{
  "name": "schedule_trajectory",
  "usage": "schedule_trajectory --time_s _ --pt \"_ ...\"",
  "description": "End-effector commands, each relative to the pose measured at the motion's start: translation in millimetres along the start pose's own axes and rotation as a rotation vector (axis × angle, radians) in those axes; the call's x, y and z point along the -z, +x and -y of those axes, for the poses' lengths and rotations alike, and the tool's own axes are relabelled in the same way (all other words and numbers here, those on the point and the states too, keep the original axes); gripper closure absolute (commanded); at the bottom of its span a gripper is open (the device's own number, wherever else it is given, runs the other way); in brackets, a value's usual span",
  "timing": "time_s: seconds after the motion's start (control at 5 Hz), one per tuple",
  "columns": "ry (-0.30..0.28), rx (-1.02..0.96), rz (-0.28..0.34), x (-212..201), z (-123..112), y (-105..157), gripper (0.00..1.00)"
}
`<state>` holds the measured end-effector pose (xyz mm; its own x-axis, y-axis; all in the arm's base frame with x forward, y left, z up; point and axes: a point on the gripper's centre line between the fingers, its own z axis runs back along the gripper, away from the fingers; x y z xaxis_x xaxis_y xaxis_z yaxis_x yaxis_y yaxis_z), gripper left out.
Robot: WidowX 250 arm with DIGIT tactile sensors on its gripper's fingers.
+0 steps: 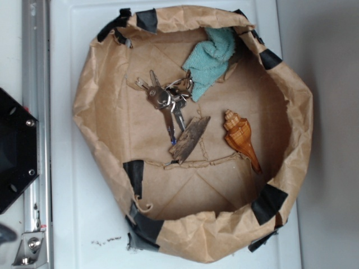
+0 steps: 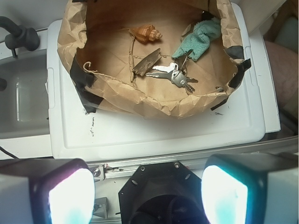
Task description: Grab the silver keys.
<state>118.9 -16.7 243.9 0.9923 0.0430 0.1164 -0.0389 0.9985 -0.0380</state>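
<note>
The silver keys lie on a ring inside the brown paper bowl, their blades fanning toward a flat piece of wood. The wrist view shows the same keys well ahead. My gripper hangs far back from the bowl, above the black robot base. Its two pads stand wide apart with nothing between them. In the exterior view the gripper is out of frame.
A teal cloth lies against the bowl's back wall beside the keys. An orange-brown spiral seashell rests right of the wood. The bowl sits on a white lid, with a metal rail along its edge.
</note>
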Motion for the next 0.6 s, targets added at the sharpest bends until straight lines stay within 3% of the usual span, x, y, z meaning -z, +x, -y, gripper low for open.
schedule_trajectory --time_s 0.0,0.2,0.4 --pt "0.0 0.0 0.0 0.0 0.0 0.0 0.0" --pt "0.007 -0.069 0.028 16.5 -8.1 48.8 0.0" --pt "0.007 -0.141 0.034 32.6 -19.3 80.9 0.0"
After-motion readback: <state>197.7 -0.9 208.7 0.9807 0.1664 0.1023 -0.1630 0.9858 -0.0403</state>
